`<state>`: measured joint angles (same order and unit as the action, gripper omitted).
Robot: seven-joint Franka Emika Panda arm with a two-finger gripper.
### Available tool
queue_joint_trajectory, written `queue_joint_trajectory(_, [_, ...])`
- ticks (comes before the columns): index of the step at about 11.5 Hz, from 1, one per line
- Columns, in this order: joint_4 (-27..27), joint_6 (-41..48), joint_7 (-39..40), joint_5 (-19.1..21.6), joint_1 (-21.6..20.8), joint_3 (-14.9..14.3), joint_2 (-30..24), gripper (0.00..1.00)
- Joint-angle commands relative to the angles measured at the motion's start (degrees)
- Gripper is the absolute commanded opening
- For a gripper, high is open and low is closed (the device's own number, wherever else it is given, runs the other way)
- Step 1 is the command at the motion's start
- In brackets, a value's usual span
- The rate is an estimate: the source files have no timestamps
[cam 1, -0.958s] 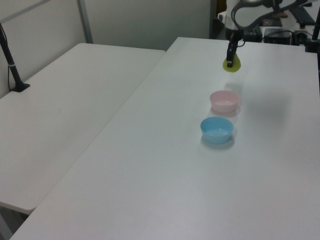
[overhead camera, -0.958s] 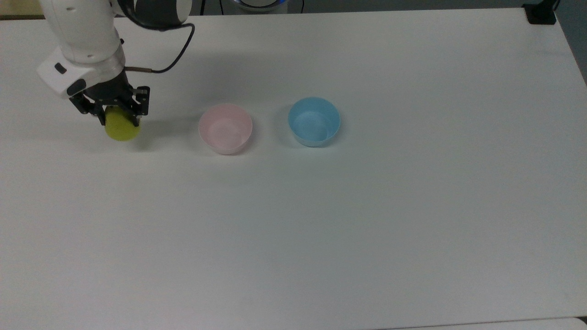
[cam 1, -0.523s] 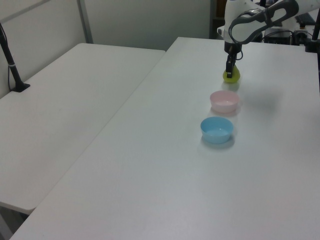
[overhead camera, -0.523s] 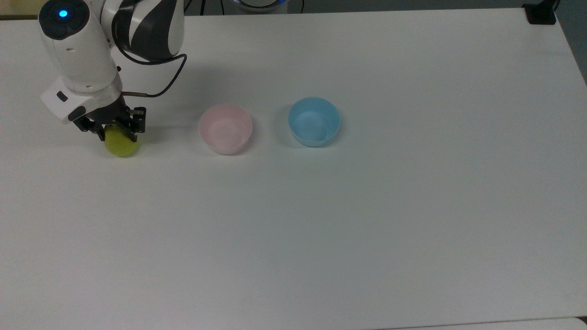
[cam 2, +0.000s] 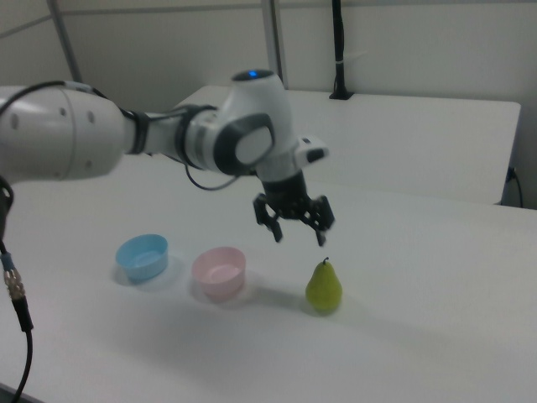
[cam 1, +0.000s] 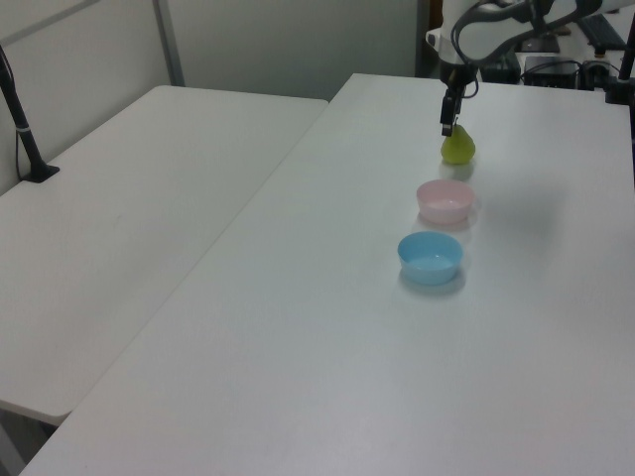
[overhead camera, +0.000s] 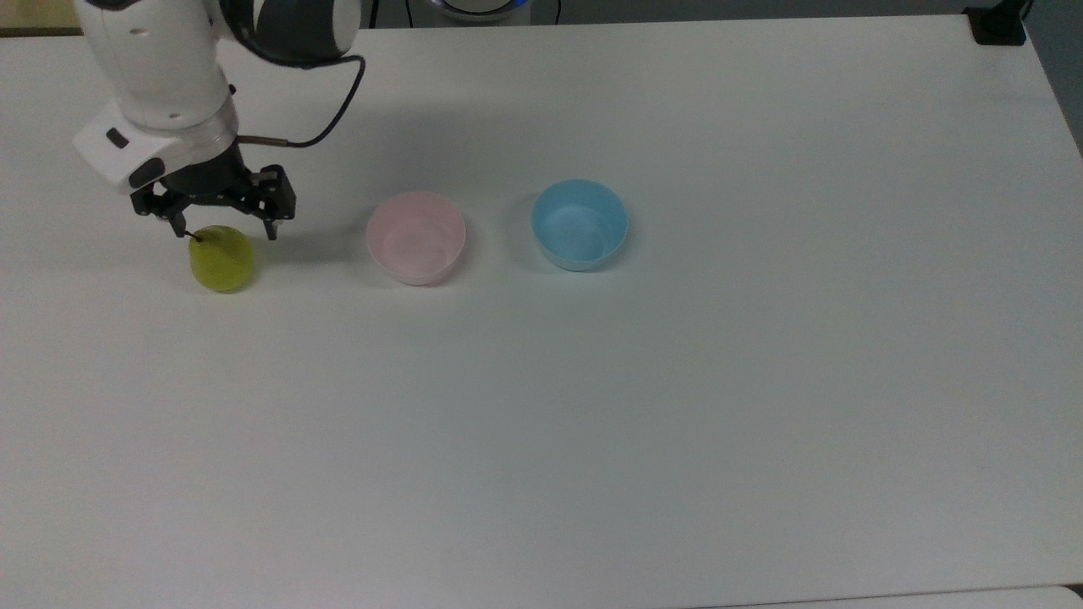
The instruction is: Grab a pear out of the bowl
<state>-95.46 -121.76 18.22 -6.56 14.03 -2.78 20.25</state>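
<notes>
Small yellow-green pear (cam 2: 324,287) now released, upright on white table (overhead camera: 592,423), left of pale pink round bowl (overhead camera: 415,237) in the top view, black two-finger gripper (cam 2: 296,232) risen since before, fingers spread, empty

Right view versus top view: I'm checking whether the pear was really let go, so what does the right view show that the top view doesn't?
The right view alone shows clear air between the open gripper and the stem of the pear, which stands upright on the table. The top view alone shows the row from above: pear, pink bowl, blue bowl, each apart, with the gripper overlapping the pear's stem end. Both show both bowls empty and the fingers spread.
</notes>
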Motion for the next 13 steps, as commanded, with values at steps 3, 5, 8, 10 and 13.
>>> queue_joint_trajectory(3, [-1.3,14.8,-11.2,0.2,-12.8,-0.2,-12.4,1.00])
queue_joint_trajectory(5, [-1.3,19.7,-18.3,0.2,-18.5,-0.4,-16.0,1.00])
queue_joint_trajectory(8, [-1.5,23.4,-24.6,0.2,-21.8,-0.8,-18.4,1.00])
queue_joint_trajectory(10, [-1.4,23.8,-24.6,1.8,-21.3,-0.9,-18.9,1.00])
queue_joint_trajectory(13, [-1.5,23.8,-24.6,2.6,-21.1,-0.8,-18.9,1.00])
